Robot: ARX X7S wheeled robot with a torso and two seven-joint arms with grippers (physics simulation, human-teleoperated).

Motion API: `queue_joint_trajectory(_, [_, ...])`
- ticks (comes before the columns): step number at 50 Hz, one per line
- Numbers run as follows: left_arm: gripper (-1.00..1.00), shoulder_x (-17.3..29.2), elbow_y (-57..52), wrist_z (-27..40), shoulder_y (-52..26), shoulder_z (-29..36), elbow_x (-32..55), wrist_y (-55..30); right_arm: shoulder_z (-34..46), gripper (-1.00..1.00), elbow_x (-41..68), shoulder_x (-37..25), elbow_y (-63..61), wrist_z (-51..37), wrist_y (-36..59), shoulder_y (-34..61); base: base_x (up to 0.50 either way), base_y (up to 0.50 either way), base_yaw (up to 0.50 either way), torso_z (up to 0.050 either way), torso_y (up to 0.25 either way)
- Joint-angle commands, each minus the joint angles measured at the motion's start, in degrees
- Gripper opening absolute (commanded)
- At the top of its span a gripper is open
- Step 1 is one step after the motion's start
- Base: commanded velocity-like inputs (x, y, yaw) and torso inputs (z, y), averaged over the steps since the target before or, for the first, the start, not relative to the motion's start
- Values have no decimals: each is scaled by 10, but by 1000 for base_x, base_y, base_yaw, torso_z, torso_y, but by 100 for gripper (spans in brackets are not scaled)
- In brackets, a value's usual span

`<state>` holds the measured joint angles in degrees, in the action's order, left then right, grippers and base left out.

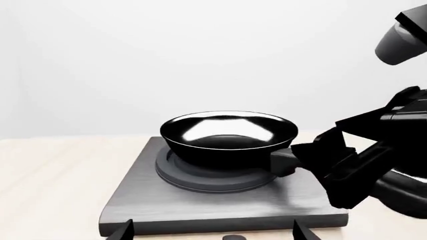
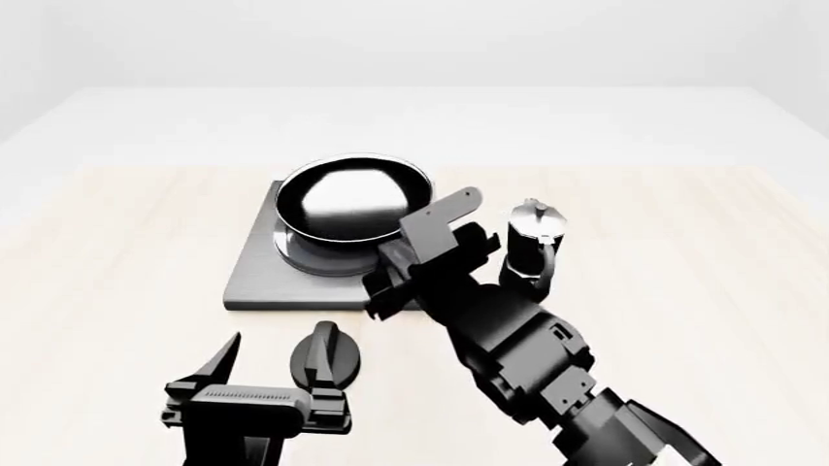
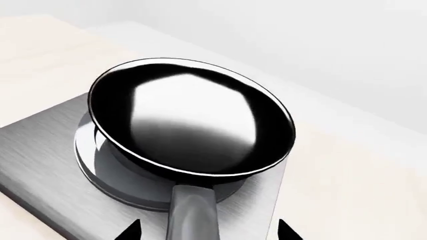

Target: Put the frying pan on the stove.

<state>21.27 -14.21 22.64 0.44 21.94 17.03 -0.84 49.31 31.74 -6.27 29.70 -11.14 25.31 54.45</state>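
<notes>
As it sits on the stove [image 2: 259, 277], the frying pan [image 2: 352, 199] points its handle toward the robot.

Frying pan [image 3: 190, 120] handle end cut off

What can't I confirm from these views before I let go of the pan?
- Frying pan handle: in the head view the right arm covers it; in the right wrist view its end runs off the picture's edge.
- Right tool grip: in the left wrist view dark links mask the jaws, so open or shut is unclear.
- Pan base contact with the stove burner: hidden under the pan wall in every view.
- Left tool: only its tips show in its own wrist view.
</notes>
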Motion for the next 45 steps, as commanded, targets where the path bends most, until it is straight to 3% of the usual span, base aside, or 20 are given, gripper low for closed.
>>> queue_joint_trajectory(1, [100, 1, -5, 2, -1, 2, 0, -3, -4, 100, 9, -16, -50, -16, 16, -7, 0, 0, 0, 0, 0])
queue_joint_trajectory(18, [100, 7, -22, 10, -10, 1, 2, -21, -35, 100, 46, -76, -230, -78, 49, -40, 0, 0, 0, 0, 0])
queue_joint_trajectory(45, [100, 23, -56, 25, -9, -11, 10, -37, -81, 100, 53, -193, -442, -164, -9, -172, 0, 0, 0, 0, 0])
